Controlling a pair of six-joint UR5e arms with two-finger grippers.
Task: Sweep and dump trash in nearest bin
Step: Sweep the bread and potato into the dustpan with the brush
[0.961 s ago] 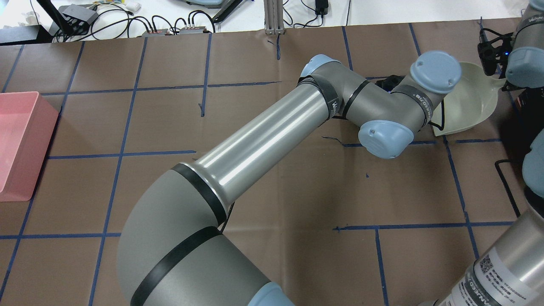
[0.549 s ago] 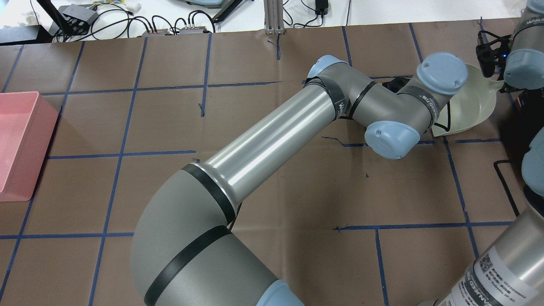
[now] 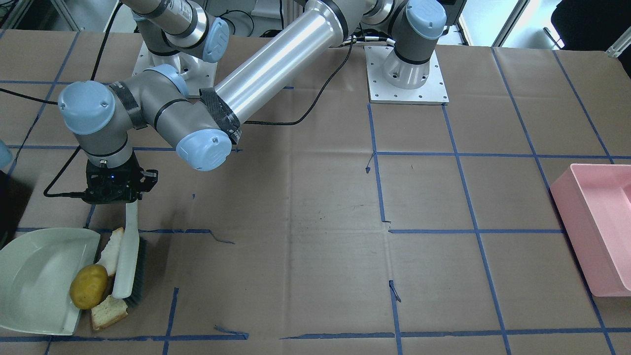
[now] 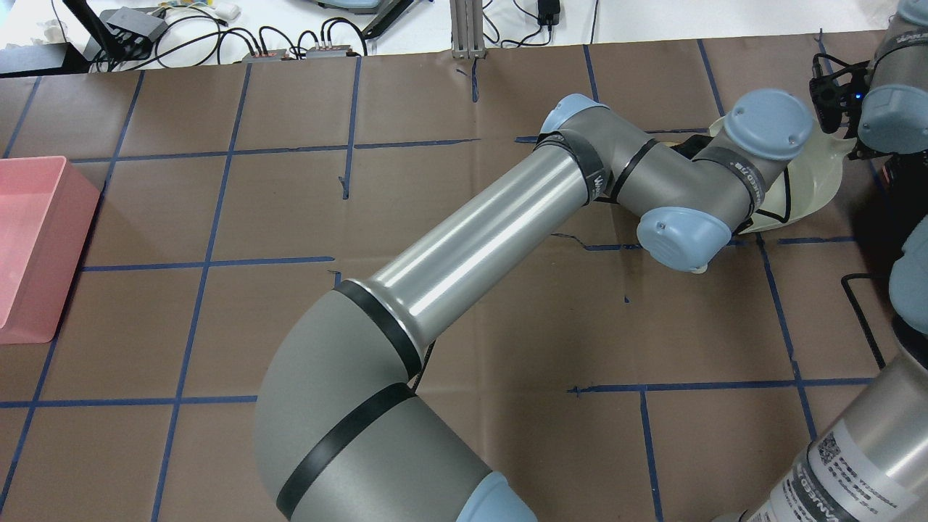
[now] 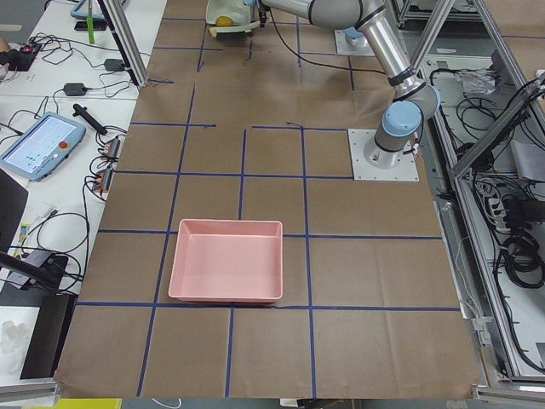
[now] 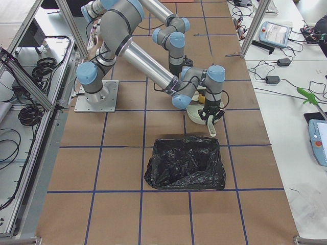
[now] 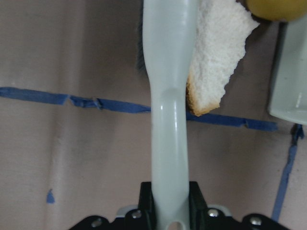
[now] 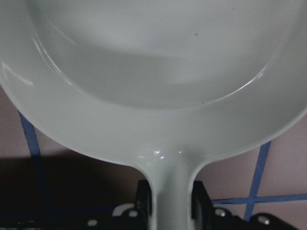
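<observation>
In the front-facing view a yellow-brown potato lies on the open lip of the pale green dustpan. One torn bread piece lies between the pan edge and the brush. A second bread piece lies on the paper by the pan's front corner. My left gripper is shut on the handle of the white brush, whose bristles stand right behind the trash. The left wrist view shows that handle, bread and potato. My right gripper is shut on the dustpan handle.
A pink bin stands at the table's far end on the robot's left, also in the overhead view. A black bag-lined bin sits close beside the dustpan. The left arm's long forearm crosses the table's middle.
My left arm has moved to the right in the overhead view, with the brush, and now covers more of the dustpan. The dustpan and right gripper have stayed nearly in place.
</observation>
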